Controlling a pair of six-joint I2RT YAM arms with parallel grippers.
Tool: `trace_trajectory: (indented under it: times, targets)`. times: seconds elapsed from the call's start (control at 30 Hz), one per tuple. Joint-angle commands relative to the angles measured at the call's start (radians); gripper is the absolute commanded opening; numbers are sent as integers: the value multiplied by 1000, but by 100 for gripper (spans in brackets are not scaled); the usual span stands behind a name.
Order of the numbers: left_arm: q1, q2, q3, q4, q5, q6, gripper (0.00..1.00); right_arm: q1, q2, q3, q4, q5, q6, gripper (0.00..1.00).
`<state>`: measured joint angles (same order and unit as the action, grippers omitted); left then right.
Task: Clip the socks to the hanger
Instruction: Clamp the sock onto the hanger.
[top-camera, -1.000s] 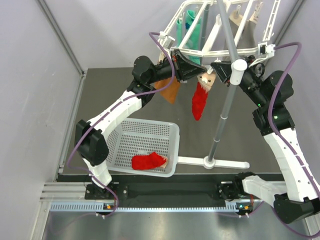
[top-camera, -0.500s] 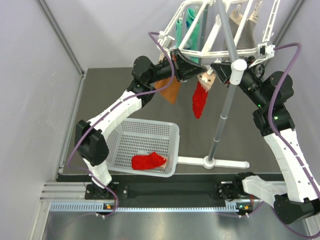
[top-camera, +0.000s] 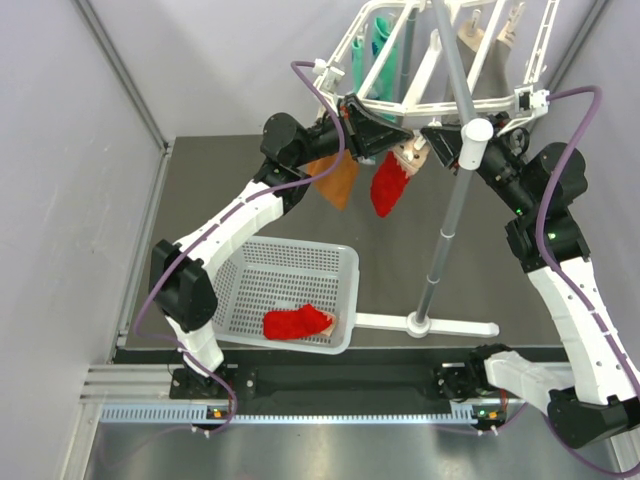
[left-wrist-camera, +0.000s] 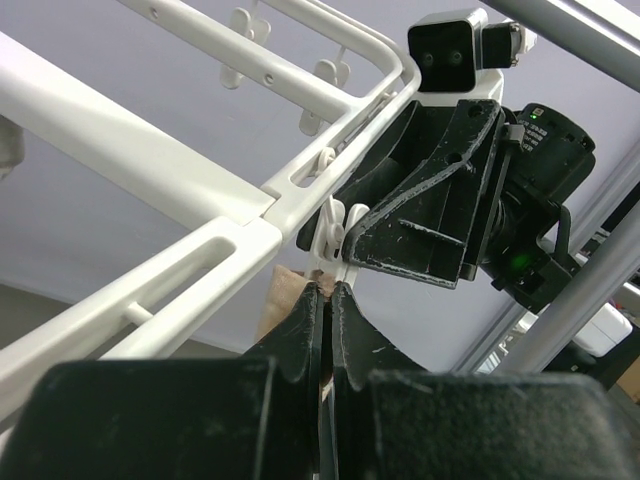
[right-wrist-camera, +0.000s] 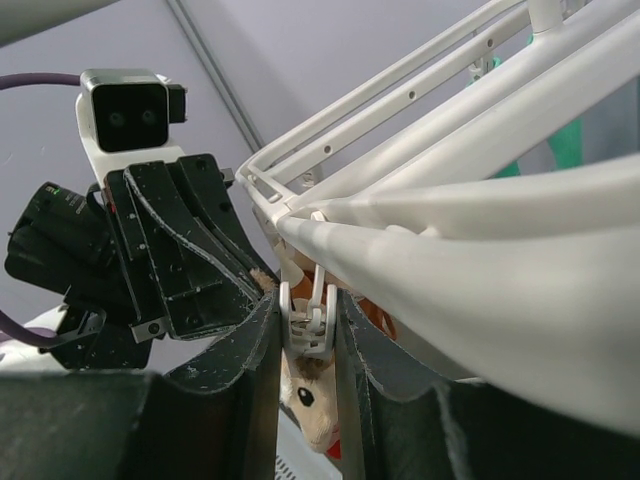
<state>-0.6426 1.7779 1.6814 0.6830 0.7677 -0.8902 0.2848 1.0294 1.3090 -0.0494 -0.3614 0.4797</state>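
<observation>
Hanging sock (top-camera: 388, 188): looks soft, light; best held at tan end.
Left claw (left-wrist-camera: 327, 300): pinched shut on sock.
Right claw (right-wrist-camera: 306, 302): squeezing clip (right-wrist-camera: 309, 335).

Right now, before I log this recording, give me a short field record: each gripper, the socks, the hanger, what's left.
left gripper: shut, tan fabric at its tips, seemingly holding the hanging red sock
right gripper: fingers pinching a white clip under the hanger
hanging red sock: tan toe up, just below that clip; whether the clip grips it cannot be told
mint-green socks: hanging at the hanger's far side
second red sock: lying in the white basket
left to do: second red sock not yet clipped
</observation>
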Motion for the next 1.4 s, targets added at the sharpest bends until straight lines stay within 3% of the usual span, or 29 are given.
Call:
trace_trajectory:
  times: [0.0,0.07,0.2,0.43,0.6,0.7,0.97,1.2,1.37]
  targets:
    - [-3,-40,40,81,-13,-19,0,19,20,-13,-198,-160,19,16]
    - [-3,-35,43,85,-16,-29,0,19,18,-8,-195,-159,23,21]
    - [-3,-23,49,99,-13,-52,0,19,14,6,-196,-152,30,40]
    - [-3,-20,49,101,-7,-62,0,19,-3,16,-211,-126,36,64]
    - [0,-34,35,46,-48,-33,0,19,-41,41,-308,-12,14,89]
    - [3,-49,18,-20,-100,-1,0,20,-77,58,-384,108,-18,100]
    - [34,-93,-20,-166,-208,46,0,19,-149,111,-504,311,-118,100]
    - [63,-126,-11,-235,-228,82,0,19,-140,219,-550,400,-197,72]
    - [84,-126,12,-252,-205,82,0,19,-103,237,-465,289,-205,54]
